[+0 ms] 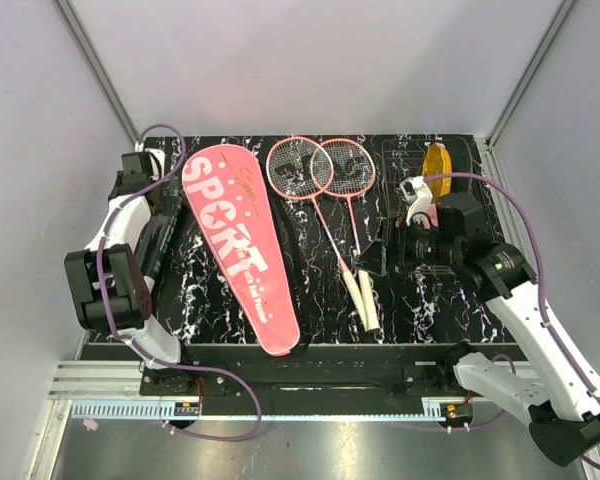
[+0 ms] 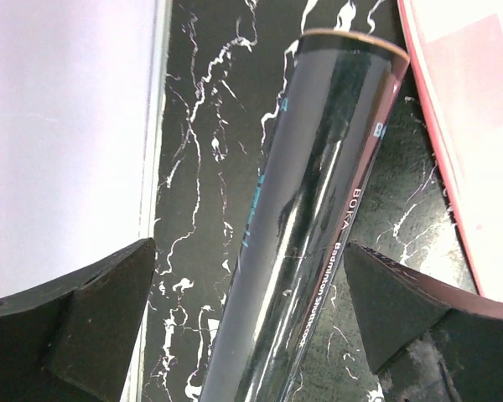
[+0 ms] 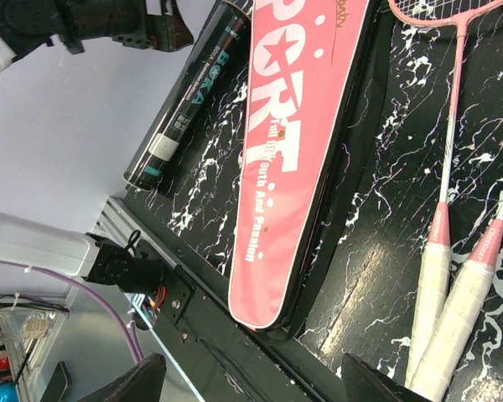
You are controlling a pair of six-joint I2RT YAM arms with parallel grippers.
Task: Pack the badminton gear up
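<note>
The black tube [image 2: 318, 209] [image 1: 163, 232] lies on the table at the far left, between the open fingers of my left gripper [image 2: 251, 310]; there is a gap on the left side. It also shows in the top view [image 1: 152, 262] under the left gripper. The long pink "SPORT" cover [image 1: 238, 245] lies flat beside it. Two pink rackets [image 1: 320, 170] lie crossed in the middle, their white handles [image 1: 360, 290] near the front. My right gripper [image 1: 380, 258] hovers open and empty just right of the handles [image 3: 453, 318]. No shuttlecocks are in view.
A yellow oval disc [image 1: 437, 160] lies at the back right, with a small pinkish cup [image 1: 425, 214] in front of it by the right arm. White walls close in left, right and back. The table's front edge [image 3: 260, 335] runs under the cover's tip.
</note>
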